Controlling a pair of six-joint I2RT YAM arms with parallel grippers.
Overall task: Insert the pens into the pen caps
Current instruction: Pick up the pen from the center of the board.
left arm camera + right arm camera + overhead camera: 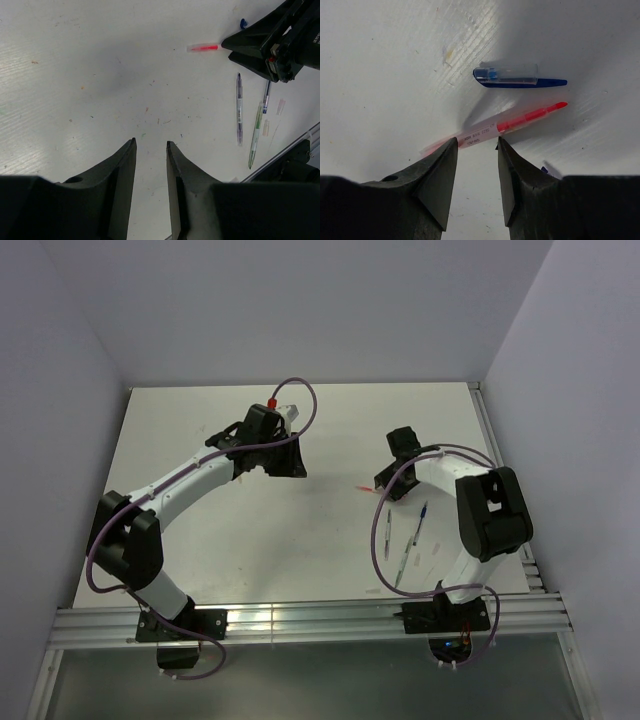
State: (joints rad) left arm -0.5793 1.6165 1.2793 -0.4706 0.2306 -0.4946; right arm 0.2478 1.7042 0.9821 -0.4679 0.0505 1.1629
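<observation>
On the right of the white counter point(300, 540) lie a red pen point(510, 125) and a blue cap point(515, 77) just beside it. Nearer lie a purple pen point(239, 110), a blue pen point(266, 97) and a green pen point(255, 135).

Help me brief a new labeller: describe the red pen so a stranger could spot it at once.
Find the right arm's fingers, low over the white table. Just beyond their tips lies the red pen, next to a clear cap with a blue clip. It is the only red pen; the other pens lie nearer the arm's base.
</observation>
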